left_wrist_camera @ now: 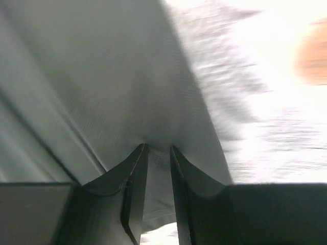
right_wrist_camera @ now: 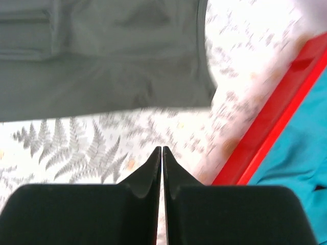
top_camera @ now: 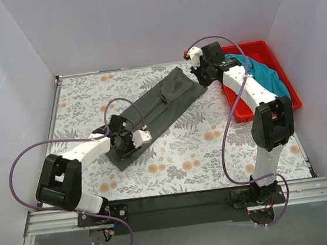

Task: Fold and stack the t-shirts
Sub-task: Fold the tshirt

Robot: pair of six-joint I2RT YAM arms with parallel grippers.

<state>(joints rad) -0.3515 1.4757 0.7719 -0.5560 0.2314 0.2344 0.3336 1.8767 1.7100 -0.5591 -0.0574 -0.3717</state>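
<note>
The dark charcoal grey t-shirt [top_camera: 156, 111] lies folded into a long strip, running diagonally across the middle of the floral table. My left gripper [top_camera: 120, 144] is at its near left end. In the left wrist view the gripper [left_wrist_camera: 157, 148] is slightly open over the grey cloth [left_wrist_camera: 102, 87]. My right gripper [top_camera: 201, 77] hovers just past the strip's far right end. In the right wrist view it [right_wrist_camera: 162, 149] is shut and empty above the tablecloth, with the grey shirt's edge [right_wrist_camera: 102, 66] just ahead. The teal-blue t-shirt [top_camera: 267, 75] lies crumpled in the red bin.
The red plastic bin [top_camera: 242, 112] stands at the back right, close to my right arm; its rim [right_wrist_camera: 265, 132] and the teal cloth [right_wrist_camera: 301, 153] show in the right wrist view. White walls enclose the table on three sides.
</note>
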